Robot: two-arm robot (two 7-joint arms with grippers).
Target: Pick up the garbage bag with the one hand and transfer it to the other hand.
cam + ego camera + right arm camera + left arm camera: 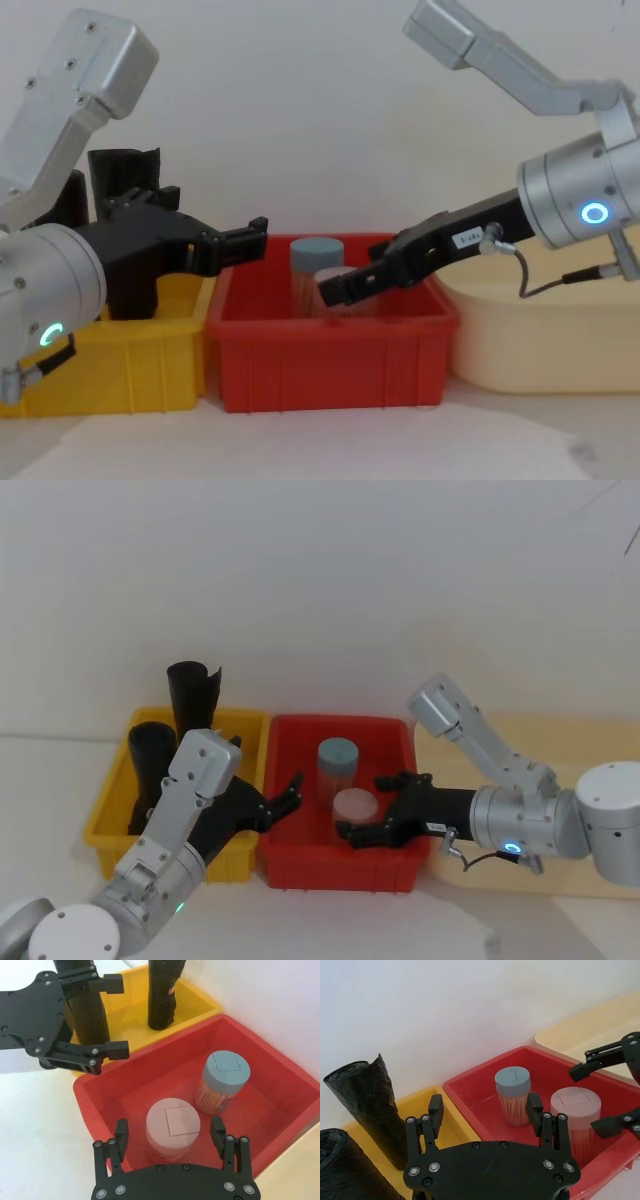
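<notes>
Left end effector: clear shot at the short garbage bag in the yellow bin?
Likely yes, after backing up: left end effector is open but points past the garbage bag toward the red bin. Bag's top is uncovered.

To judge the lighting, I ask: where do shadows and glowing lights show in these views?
Head view: soft grey shadow on the table before the red bin. Chest view: green ring light behind the left pincer, blue ring light behind the right pincer, both open.
</notes>
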